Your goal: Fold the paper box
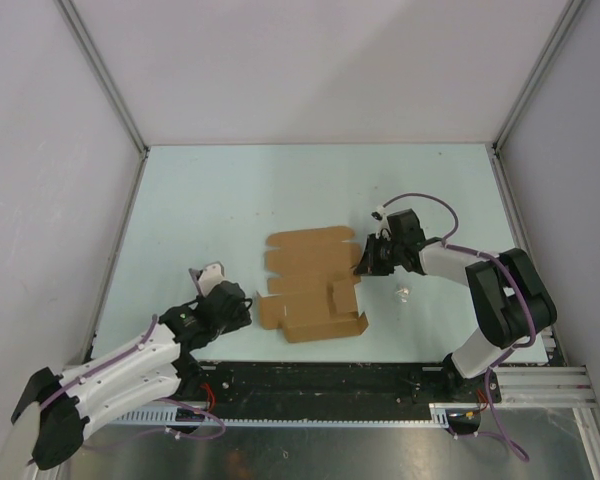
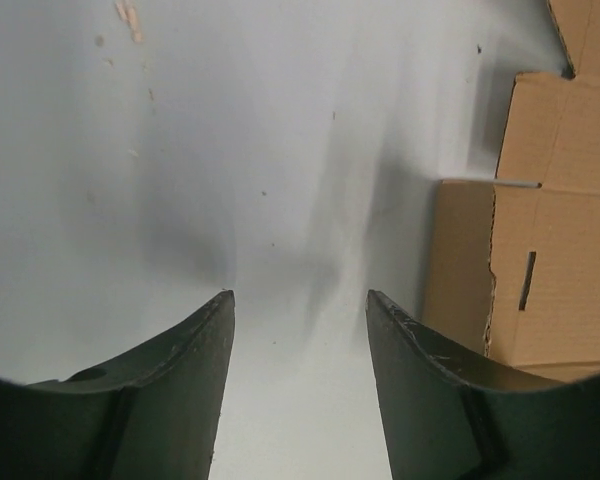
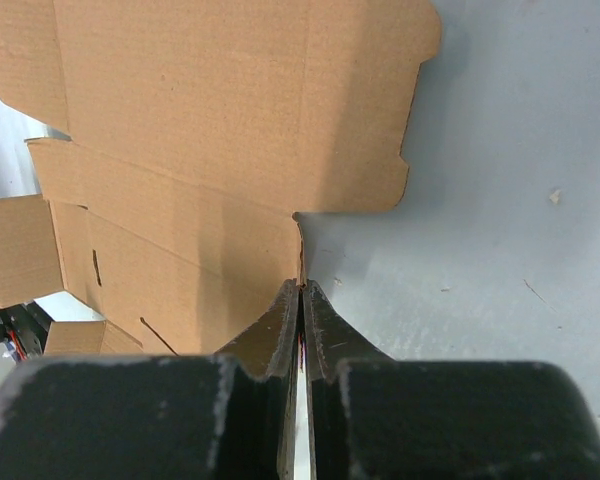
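Brown cardboard, the paper box lies as a largely flat die-cut sheet at the middle of the top view, on the pale table. Small flaps stand raised near its lower right corner. At the sheet's right edge the right jaws are pressed together, pinching a thin cardboard edge between their tips. Just left of the sheet's lower left corner, the left jaws stand partly apart over the table with nothing between them. A small clear scrap lies near the sheet's right side.
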You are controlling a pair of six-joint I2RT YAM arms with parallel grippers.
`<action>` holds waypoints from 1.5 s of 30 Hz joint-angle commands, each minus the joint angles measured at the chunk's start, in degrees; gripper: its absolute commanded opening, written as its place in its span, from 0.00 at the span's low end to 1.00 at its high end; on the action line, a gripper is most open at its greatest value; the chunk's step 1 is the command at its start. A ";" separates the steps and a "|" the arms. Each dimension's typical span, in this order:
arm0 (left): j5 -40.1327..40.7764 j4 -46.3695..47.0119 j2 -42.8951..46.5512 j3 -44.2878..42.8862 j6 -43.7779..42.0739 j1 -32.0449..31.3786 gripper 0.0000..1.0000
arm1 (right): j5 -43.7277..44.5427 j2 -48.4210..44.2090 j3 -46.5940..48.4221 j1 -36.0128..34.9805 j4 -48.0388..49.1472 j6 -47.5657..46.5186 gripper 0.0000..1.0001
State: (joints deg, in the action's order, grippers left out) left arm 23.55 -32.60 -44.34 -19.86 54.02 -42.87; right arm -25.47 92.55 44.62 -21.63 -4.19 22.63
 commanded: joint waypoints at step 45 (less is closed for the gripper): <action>-17.13 29.26 4.07 14.32 8.03 0.25 0.58 | -2.39 0.61 -3.49 0.18 6.38 3.65 0.06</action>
State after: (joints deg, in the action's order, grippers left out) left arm 8.43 -3.33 -42.17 -7.53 59.96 -42.87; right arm -27.49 92.55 41.67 -21.26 1.37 25.71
